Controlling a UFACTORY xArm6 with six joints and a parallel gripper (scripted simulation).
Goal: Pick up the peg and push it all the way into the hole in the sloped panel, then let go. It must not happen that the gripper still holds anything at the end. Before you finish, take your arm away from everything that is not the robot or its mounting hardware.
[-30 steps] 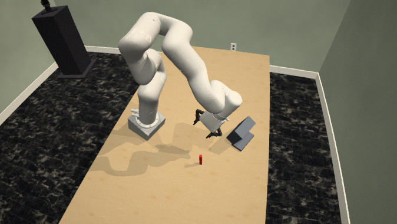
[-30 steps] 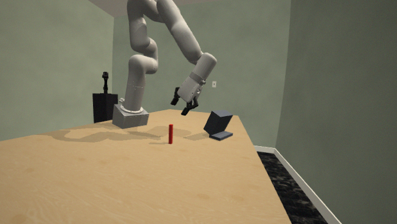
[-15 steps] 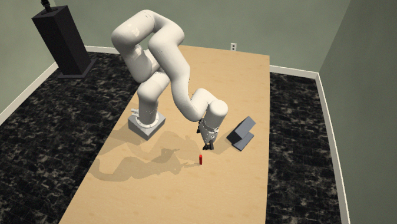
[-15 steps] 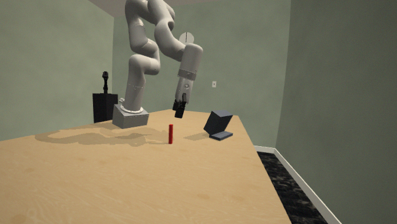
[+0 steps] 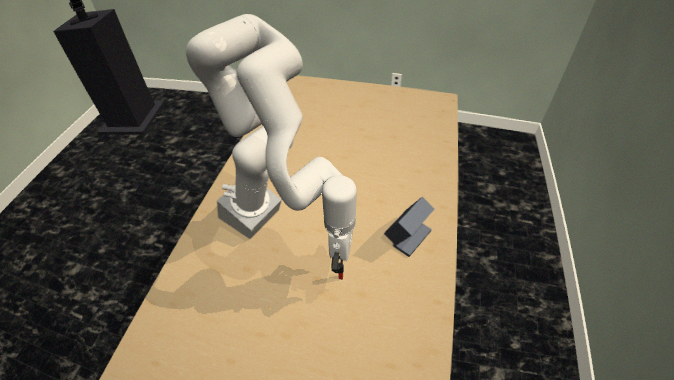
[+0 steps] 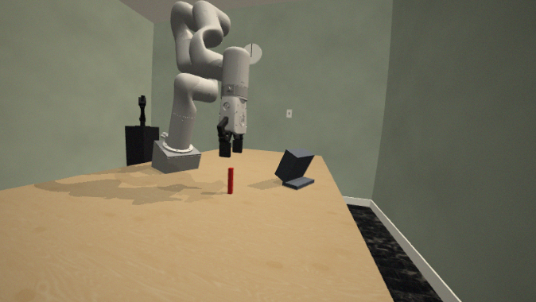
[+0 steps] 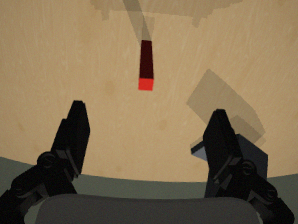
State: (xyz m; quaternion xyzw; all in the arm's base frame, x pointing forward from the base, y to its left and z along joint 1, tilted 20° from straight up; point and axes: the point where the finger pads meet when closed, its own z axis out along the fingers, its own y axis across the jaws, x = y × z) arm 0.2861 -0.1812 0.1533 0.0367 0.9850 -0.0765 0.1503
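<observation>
A red peg stands upright on the wooden table; only its lower end shows below the fingers in the top view, and its top faces the wrist camera. My gripper points straight down, above the peg with a gap between fingertips and peg top. It is open and empty; both black fingers stand wide apart in the wrist view. The grey sloped panel on its flat base sits to the right. Its hole is not visible.
The arm's grey base is bolted to the table at the left. A black pedestal stands on the floor at the back left. The table's right edge runs close behind the panel.
</observation>
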